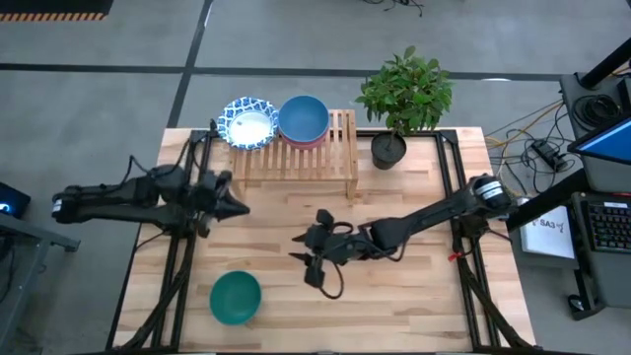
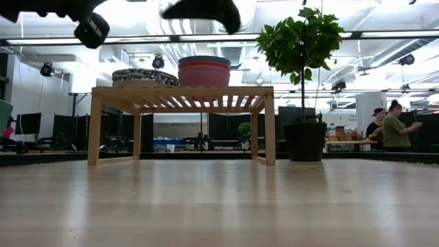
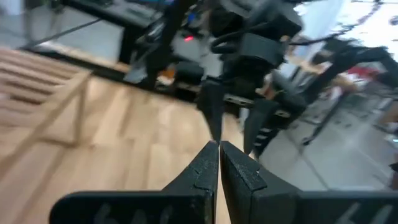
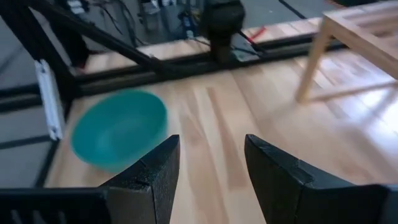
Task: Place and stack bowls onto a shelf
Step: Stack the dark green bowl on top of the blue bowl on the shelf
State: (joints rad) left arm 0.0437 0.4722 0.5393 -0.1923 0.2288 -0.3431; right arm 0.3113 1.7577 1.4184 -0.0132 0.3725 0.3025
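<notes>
Slatted wood shelf (image 1: 296, 158), glossy green bowl (image 1: 236, 298)

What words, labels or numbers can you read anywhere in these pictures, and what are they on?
None can be read for certain.
White sheet on the desk to the right of the table: dark marks on it, too small to read.
Bowls, shelf, plant pot and both arms: no writing visible.

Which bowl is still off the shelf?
The green bowl, alone on the tabletop near the front left corner. The blue-rimmed white bowl and the blue bowl already sit on the shelf.
</notes>
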